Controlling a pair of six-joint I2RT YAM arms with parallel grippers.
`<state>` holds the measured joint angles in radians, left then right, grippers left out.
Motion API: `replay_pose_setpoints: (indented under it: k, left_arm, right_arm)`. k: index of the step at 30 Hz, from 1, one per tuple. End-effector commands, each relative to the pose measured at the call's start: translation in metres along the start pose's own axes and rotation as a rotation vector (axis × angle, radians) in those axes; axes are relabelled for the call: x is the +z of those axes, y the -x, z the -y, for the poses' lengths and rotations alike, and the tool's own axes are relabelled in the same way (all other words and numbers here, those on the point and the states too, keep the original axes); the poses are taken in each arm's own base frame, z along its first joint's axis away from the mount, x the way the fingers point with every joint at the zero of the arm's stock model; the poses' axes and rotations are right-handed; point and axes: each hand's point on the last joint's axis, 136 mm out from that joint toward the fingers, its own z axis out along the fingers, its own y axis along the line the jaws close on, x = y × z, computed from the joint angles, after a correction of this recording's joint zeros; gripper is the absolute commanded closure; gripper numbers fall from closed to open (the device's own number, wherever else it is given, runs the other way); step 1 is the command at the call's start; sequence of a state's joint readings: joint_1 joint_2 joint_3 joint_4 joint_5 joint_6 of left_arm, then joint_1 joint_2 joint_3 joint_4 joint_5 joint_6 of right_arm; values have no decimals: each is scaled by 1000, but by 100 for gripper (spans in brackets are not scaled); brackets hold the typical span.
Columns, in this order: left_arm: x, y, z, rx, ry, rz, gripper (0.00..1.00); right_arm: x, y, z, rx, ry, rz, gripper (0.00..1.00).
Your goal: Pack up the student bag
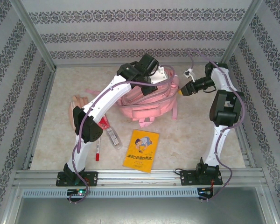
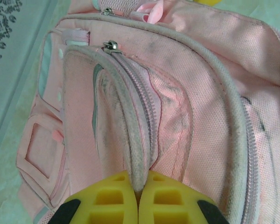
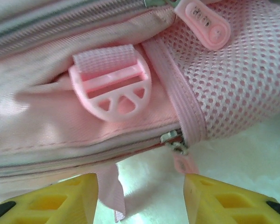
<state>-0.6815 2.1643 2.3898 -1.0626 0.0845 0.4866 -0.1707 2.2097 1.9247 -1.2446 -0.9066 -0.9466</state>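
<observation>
1. Left arm (image 1: 102, 102): base at the lower left of the top view; it stretches diagonally to the upper centre, with the wrist bent downward.
2. Left gripper (image 2: 138, 182): yellow fingers (image 2: 112, 200) pressed together at the bottom centre of the left wrist view, pinching a raised seam of the student bag (image 2: 200, 93).
3. Right arm (image 1: 220, 123): base at the lower right; it rises upright and folds at the upper right, with the forearm pointing left.
4. Right gripper (image 3: 140, 186): yellow fingers (image 3: 65, 198) parted, one at each lower corner of the right wrist view.

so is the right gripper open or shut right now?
Open. The right gripper has its yellow fingers wide apart beside the student bag, with the table showing through the gap and nothing clamped.
</observation>
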Motion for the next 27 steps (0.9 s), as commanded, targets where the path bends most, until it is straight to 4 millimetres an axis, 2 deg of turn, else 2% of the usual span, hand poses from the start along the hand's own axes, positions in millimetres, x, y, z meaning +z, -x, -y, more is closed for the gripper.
replay_pose_setpoints:
  k: [1,5,10,14,15,17,21,27]
  left_arm:
    - [-53,41,-10,11,12,196,100]
    - [-54,37,-9,14,8,179,100]
    - [-55,39,-9,9,6,188,100]
    - [-54,37,-11,11,21,177,100]
    - [-51,34,-13,9,34,163,100]
    - [-45,29,-18,4,57,133,100]
    - [-27,20,-24,-16,77,86,100]
    - [-2,8,-26,-49,78,28,100]
  right_arm:
    - [2,-3,3,-106,-7,-2,47]
    - [5,-3,14,-147,-71,-11,47]
    - [8,-6,4,-175,-17,-16,51]
    - [-1,0,-7,-188,12,47,85]
    - [-3,3,-10,-187,16,60,88]
    - [-7,4,-18,-191,19,58,99]
    - [-10,0,-36,-225,3,4,100]
    - [-10,-18,-63,-318,-47,-118,100]
